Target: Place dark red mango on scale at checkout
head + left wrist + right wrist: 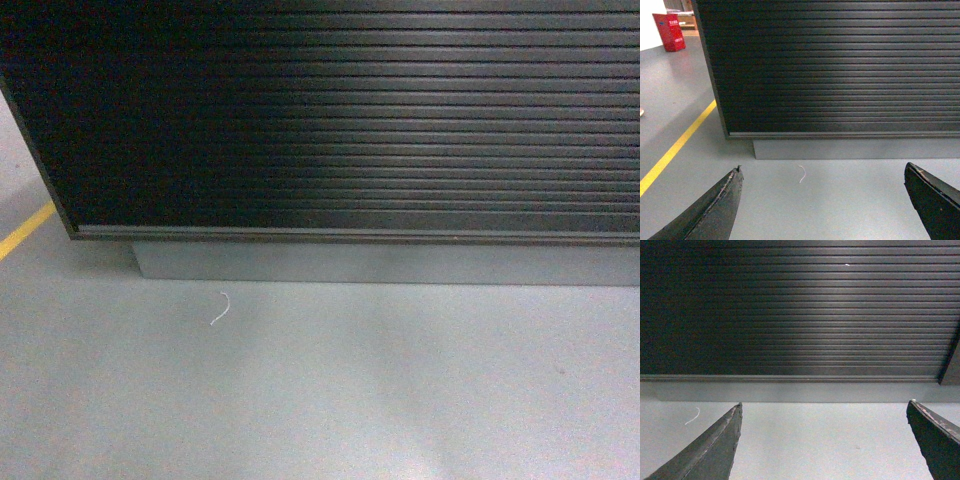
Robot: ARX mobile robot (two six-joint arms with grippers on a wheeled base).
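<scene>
You're parked low in front of the checkout point(330, 110), staring at its ribbed front panel and the grey plinth point(380, 262) beneath it. No dark red mango and no scale in any view, so both are probably up on the counter top, above what these cameras catch. The left gripper point(822, 200) is spread wide with nothing between its fingers, and the right gripper point(825, 437) is the same, wide and empty. A thin white scrap point(220, 308) lies on the floor just in front of the plinth; ignore it. The yellow floor line point(25, 230) runs left of the checkout's corner. Lift your view above that panel first; find the mango before you commit either arm
</scene>
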